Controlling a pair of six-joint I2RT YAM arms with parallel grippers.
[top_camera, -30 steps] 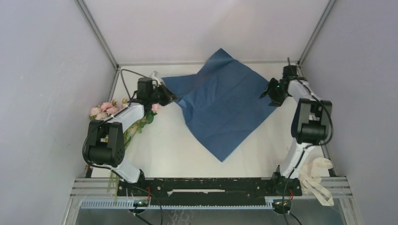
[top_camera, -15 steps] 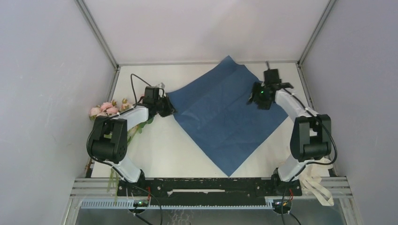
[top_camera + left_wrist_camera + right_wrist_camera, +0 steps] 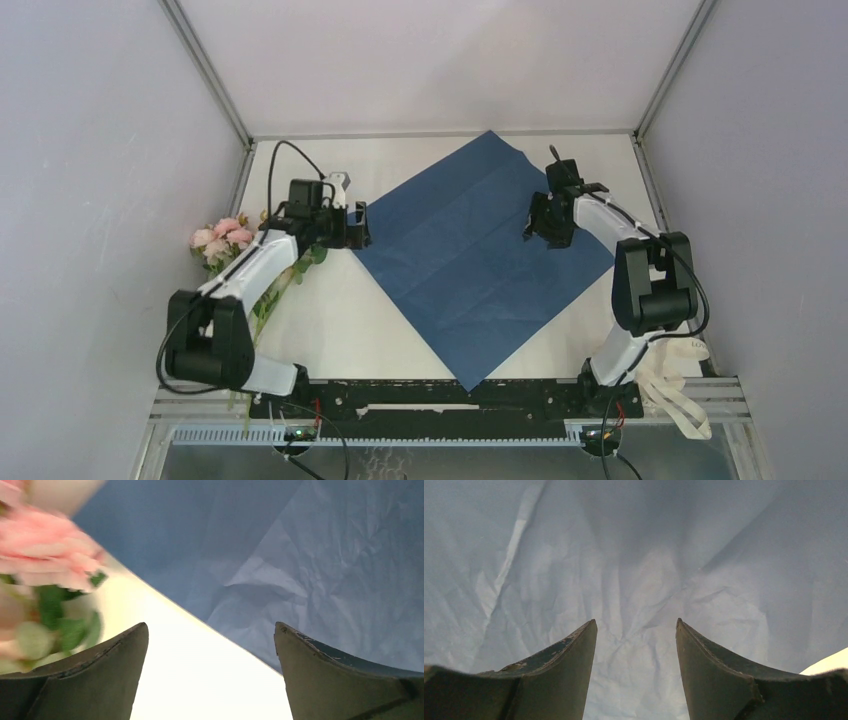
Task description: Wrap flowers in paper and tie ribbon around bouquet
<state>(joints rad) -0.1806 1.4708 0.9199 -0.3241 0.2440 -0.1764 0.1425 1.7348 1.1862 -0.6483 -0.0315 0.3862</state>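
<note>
The blue paper [image 3: 470, 255] lies flat on the table as a diamond, dark face up. My left gripper [image 3: 357, 226] stands open at the sheet's left corner. In the left wrist view the gripper [image 3: 211, 627] has bare table between its fingertips, and the paper's [image 3: 310, 555] edge runs just beyond them. My right gripper [image 3: 537, 226] hovers open over the right part of the sheet. In the right wrist view the gripper [image 3: 636, 622] has crumpled paper [image 3: 634, 555] below its tips. The pink flowers [image 3: 224, 240] lie at the table's left edge, blurred in the left wrist view [image 3: 45, 565]. The cream ribbon [image 3: 676, 378] lies off the table's near right corner.
The enclosure's walls and metal frame posts [image 3: 212, 75] close in the white table [image 3: 340, 310] on three sides. The left arm's link [image 3: 255, 265] lies over the flower stems. A black rail [image 3: 430, 395] runs along the near edge between the arm bases.
The left gripper let go of the paper's left corner and opened. The sheet, lifted and rumpled before, dropped flat and slid toward the near edge. The right gripper moved left over the paper.
</note>
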